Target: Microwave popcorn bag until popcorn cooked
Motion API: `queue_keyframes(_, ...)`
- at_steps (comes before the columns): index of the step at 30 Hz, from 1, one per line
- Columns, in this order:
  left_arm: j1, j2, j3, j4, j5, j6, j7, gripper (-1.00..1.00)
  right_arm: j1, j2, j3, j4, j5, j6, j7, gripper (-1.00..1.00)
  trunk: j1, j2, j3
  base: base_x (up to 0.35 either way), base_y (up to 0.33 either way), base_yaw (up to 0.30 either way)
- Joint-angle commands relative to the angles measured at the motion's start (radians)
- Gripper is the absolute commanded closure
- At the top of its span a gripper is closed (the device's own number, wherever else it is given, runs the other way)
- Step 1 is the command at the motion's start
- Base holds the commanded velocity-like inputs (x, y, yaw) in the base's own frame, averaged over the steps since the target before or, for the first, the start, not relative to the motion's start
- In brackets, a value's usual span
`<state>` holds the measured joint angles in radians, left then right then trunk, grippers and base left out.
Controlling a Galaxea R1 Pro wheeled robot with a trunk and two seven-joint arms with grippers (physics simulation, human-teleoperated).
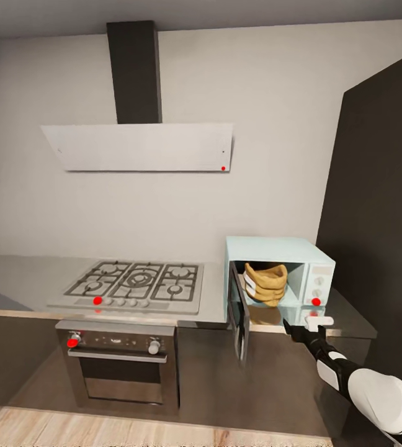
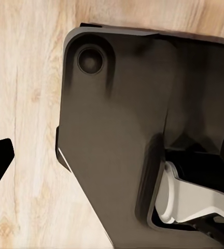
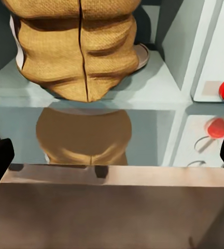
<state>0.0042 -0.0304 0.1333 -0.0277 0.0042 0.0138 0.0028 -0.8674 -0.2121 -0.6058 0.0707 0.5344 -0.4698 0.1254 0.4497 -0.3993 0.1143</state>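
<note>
Head view: popcorn bag [image 1: 266, 284] inside open microwave [image 1: 280, 273]; right tool [image 1: 317, 321] released outside.

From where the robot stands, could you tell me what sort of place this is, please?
A simulated home kitchen, it seems: a gas hob is set in a grey countertop under a slanted white hood, with a built-in oven below and a mint-blue microwave standing open.

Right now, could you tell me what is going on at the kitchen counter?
The popcorn bag already sits inside the microwave, whose door hangs wide open. The right gripper hovers just in front of the microwave, fingers spread and empty. The microwave stands on the countertop beside the gas hob. Closing the door and starting the heating seem to be what is left.
</note>
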Motion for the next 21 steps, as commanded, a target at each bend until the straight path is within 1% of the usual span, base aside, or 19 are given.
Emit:
queue_keyframes(1,0.000,0.000,0.006,-0.001,0.000,0.001,0.000,-1.00,-0.001,-0.002,-0.008,0.003,0.001,-0.005,0.004,-1.00,0.000,-0.001,-0.002,0.000,0.000,0.000)
queue_keyframes(4,0.000,0.000,0.007,-0.001,0.000,0.001,0.000,-1.00,-0.001,-0.002,-0.010,-0.014,0.000,-0.024,0.006,-1.00,0.000,-0.001,-0.006,0.000,0.000,0.000)
queue_keyframes(7,0.000,0.000,0.007,-0.001,0.000,0.001,0.000,-1.00,-0.001,-0.002,-0.011,-0.063,-0.001,-0.055,0.006,-1.00,0.000,-0.001,-0.007,0.000,0.000,0.000)
queue_keyframes(14,0.000,0.000,0.008,-0.001,0.000,0.000,0.000,-1.00,-0.001,0.000,-0.018,-0.179,-0.004,-0.059,0.006,-1.00,0.000,-0.001,-0.009,0.000,0.000,0.000)
queue_keyframes(17,0.000,0.000,0.008,-0.001,0.000,0.000,0.000,-1.00,-0.001,0.002,-0.018,-0.198,-0.004,-0.060,0.008,-1.00,0.000,-0.001,-0.013,0.052,0.020,0.000)
queue_keyframes(21,0.000,0.000,0.008,-0.001,0.000,0.000,0.000,-1.00,-0.001,0.007,-0.013,-0.202,-0.005,-0.060,0.008,-1.00,0.000,-0.001,-0.019,0.180,0.134,0.000)
